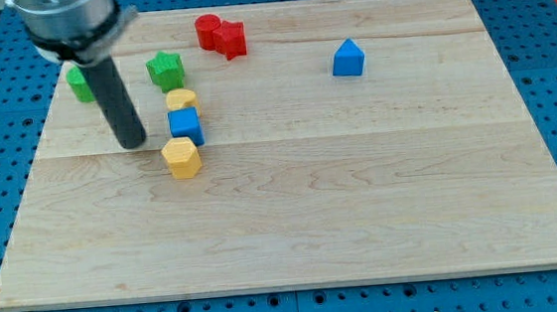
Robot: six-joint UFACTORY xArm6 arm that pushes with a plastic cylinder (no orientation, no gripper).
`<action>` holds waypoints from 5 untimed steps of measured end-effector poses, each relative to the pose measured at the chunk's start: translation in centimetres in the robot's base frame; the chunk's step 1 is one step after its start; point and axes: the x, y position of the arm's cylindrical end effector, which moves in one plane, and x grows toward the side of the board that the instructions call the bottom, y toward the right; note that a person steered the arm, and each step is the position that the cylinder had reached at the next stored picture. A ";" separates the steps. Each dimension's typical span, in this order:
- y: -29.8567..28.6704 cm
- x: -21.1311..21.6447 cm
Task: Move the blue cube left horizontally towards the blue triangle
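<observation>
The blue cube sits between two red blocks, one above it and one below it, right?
Not quite. In the camera view, the blue cube sits between two yellow blocks, one above and one below. The red blocks are farther up. My tip is left of the cube.

My feed is bright and evenly lit from overhead, so the pale wooden tabletop (292,205) shows no harsh glare, only a faint sheen on its grain. Shadows are soft and short: I see a small dark patch hugging the base of the blue cube (186,126) and around my tip (133,144). The picture is slightly soft overall. The rod's housing at the view's top left is blurred and cropped. Board edges look straight, without visible bending.
</observation>
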 end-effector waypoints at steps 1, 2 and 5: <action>3.2 -0.5; 4.7 -1.2; 9.3 -9.1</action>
